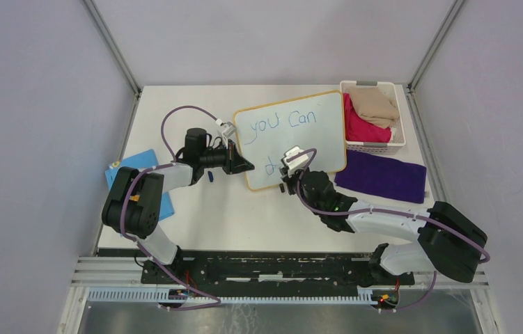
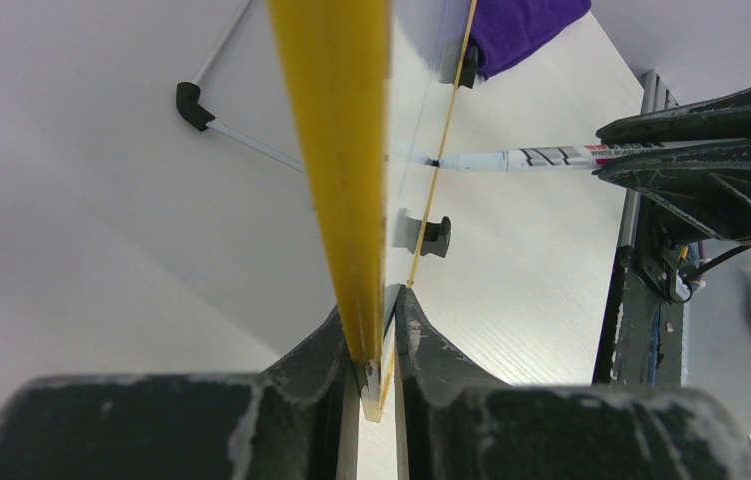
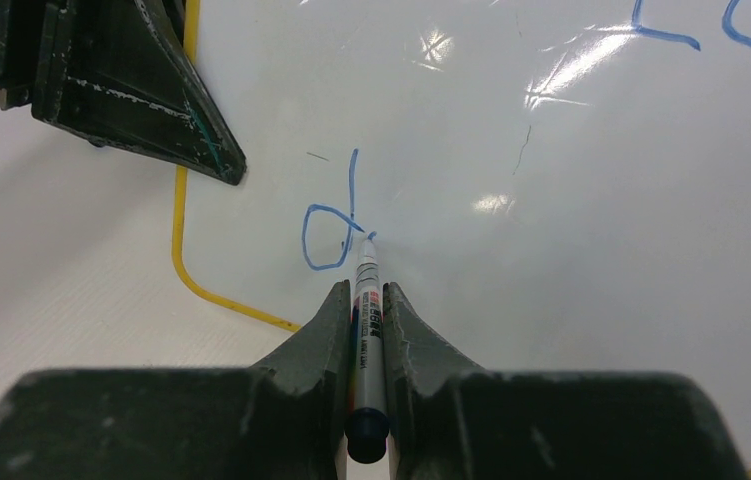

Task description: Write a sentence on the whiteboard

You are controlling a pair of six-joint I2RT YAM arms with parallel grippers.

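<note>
We clamp the mid-table board (image 1: pixel 317 149) by its left edge in the left gripper (image 2: pixel 376 310). The right gripper (image 3: pixel 362 292) grasps the marker (image 3: pixel 368 262). The sentence (image 1: pixel 286 124) reads "you Can d"; line two seems barely begun.

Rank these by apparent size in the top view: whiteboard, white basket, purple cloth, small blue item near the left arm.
1. whiteboard, clearly largest.
2-3. white basket and purple cloth: close; basket seems slightly bigger, but its raised rim sits nearer the camera.
4. small blue item, smallest by far.
</note>
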